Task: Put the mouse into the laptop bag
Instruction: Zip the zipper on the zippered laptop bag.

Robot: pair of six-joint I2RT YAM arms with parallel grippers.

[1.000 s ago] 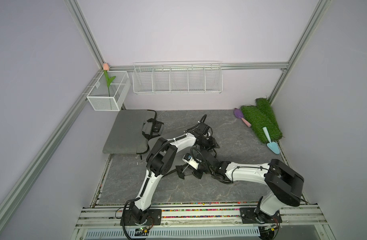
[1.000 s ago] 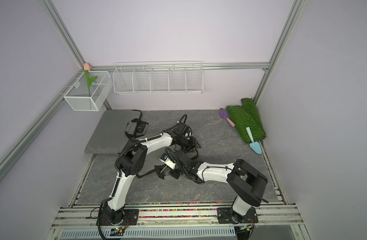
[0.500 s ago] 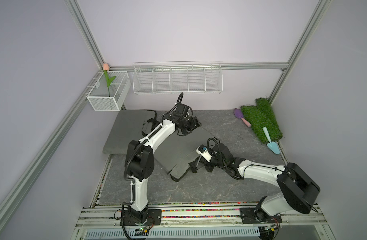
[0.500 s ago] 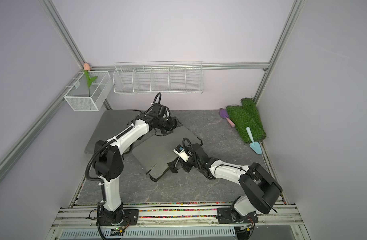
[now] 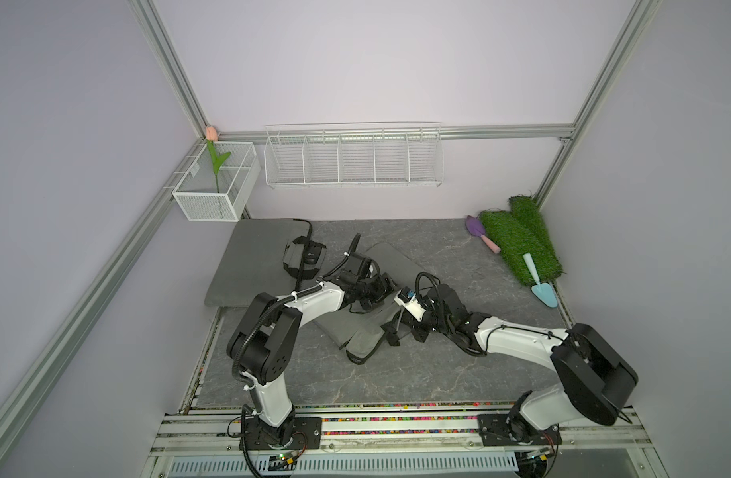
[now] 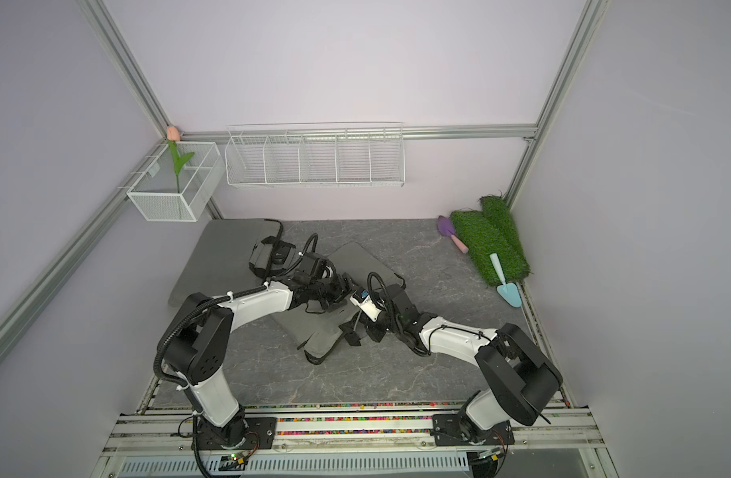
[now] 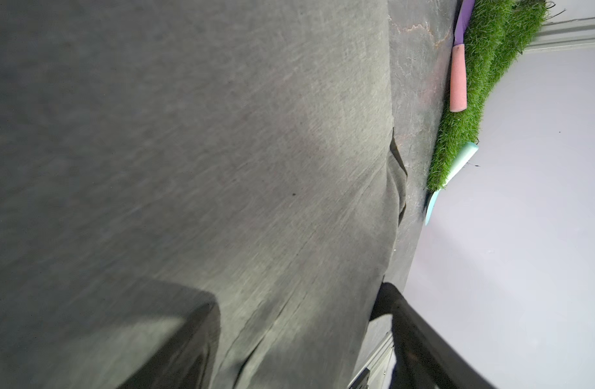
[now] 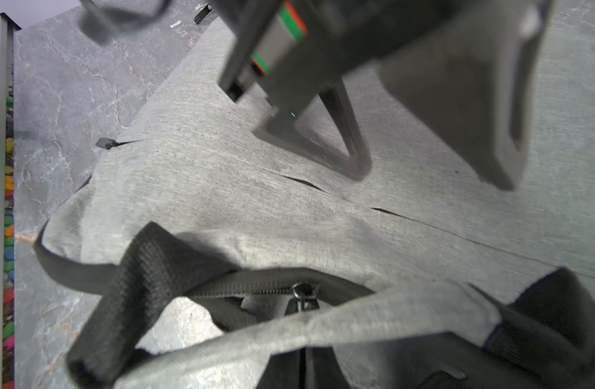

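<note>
Currently the laptop bag (image 5: 355, 331) is lying flat in the middle of the worktop (image 5: 417, 372). Its long axis is running diagonally from the back right toward the front left, and its zippered long edge is facing the right arm. The left arm is folding high at the elbow and reaching its forearm low over the bag. The left hand (image 5: 385, 289) is hanging close over the grey fabric with its fingers (image 7: 174, 350) spread wide and nothing between them; whether they are touching the cloth cannot be told. The right arm is stretching low across the worktop from the front right. The right hand (image 5: 392, 333) is sitting at the bag's zippered edge, clenched on the rim of the mouth and holding that rim up off the rest of the bag. A black handle strap (image 8: 131, 286) and the zipper pull (image 8: 302, 294) are showing just beyond the rim. The left hand is standing just behind the right one. The mouse is not showing in any view, so where it is cannot be told.
</note>
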